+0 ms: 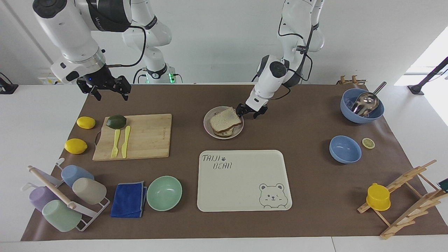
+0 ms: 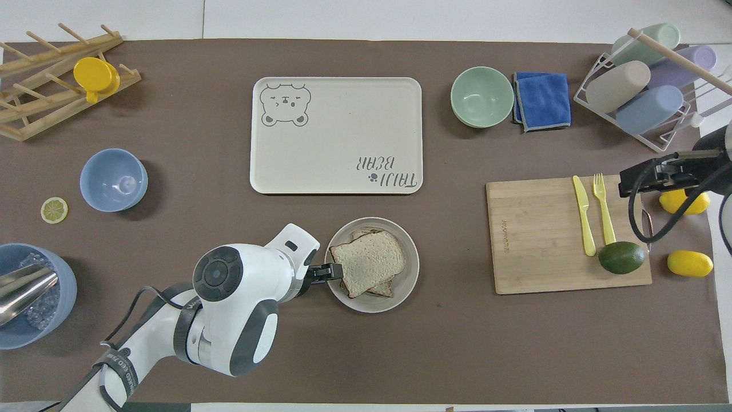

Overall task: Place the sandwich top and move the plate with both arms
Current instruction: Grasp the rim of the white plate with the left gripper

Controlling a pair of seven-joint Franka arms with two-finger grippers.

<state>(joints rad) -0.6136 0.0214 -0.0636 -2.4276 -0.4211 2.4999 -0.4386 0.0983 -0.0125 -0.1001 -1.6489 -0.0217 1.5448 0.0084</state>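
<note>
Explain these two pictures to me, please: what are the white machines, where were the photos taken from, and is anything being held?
They are two robot arms at a table, each ending in a small black two-finger gripper. One picture looks across the table at the robots; the other looks down from above their own end, so the sides appear swapped. The left gripper has its fingers open at the rim of the plate, which carries a sandwich with the sandwich top already on it. Nothing is held. The right gripper waits open in the air over the table edge near the cutting board. Farther from the robots than the plate lies a cream bear tray, and beside it a green bowl.
</note>
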